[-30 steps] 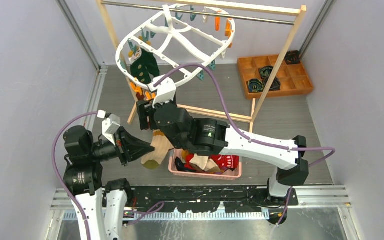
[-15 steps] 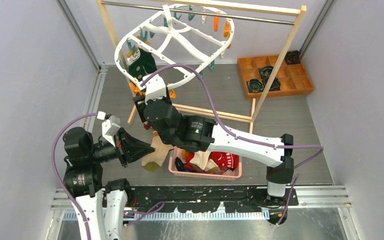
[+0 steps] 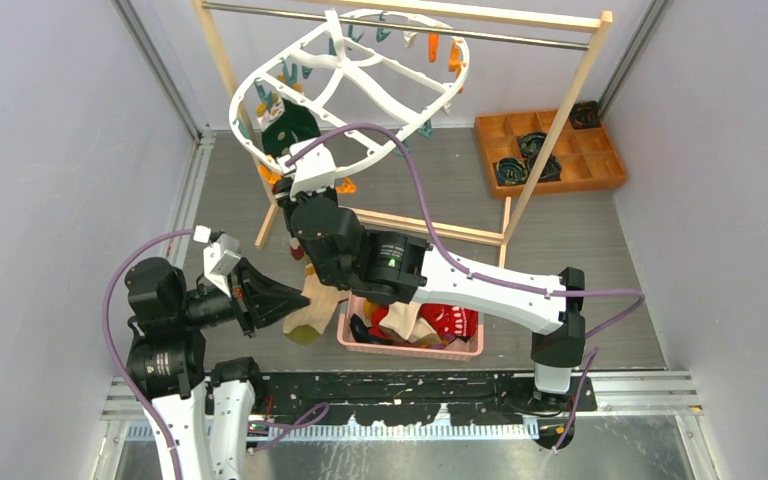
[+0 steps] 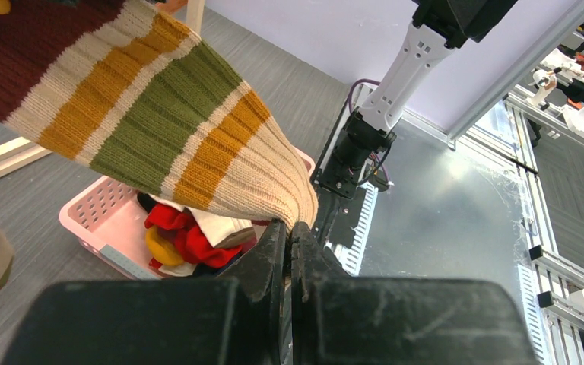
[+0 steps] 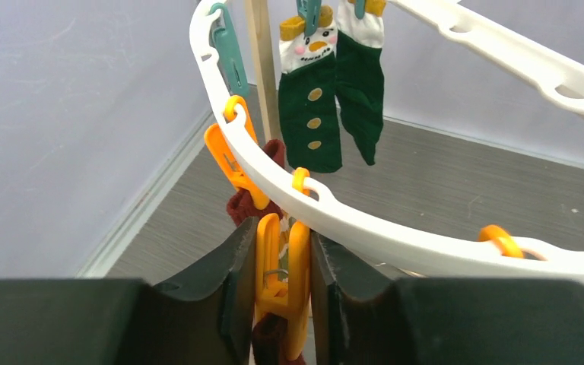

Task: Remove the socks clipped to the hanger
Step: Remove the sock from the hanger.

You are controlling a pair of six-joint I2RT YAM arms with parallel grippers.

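The white oval hanger (image 3: pixel 442 98) hangs from the rack rail. A pair of dark green snowman socks (image 3: pixel 288 125) is clipped at its left rim, and it also shows in the right wrist view (image 5: pixel 312 114). My right gripper (image 3: pixel 288 190) is below the hanger's near-left rim (image 5: pixel 395 228). Its jaws (image 5: pixel 281 258) are shut on an orange clip (image 5: pixel 299 266) that pinches a maroon cuff. That cuff belongs to a striped maroon, beige, orange and green sock (image 4: pixel 167 122), which stretches down to my left gripper (image 4: pixel 290 228). The left gripper is shut on the sock's beige part (image 3: pixel 312 300).
A pink basket (image 3: pixel 412 347) with several loose socks sits on the floor under the right arm, also in the left wrist view (image 4: pixel 91 213). The light wooden rack (image 3: pixel 550 130) stands behind. A brown compartment tray (image 3: pixel 600 165) with dark rolled socks lies at back right. Walls stand on both sides.
My right gripper has moved up and left to the hanger's near-left rim, now on the orange clip. The hanger has swung slightly. The left gripper holds the sock's beige part almost unmoved.
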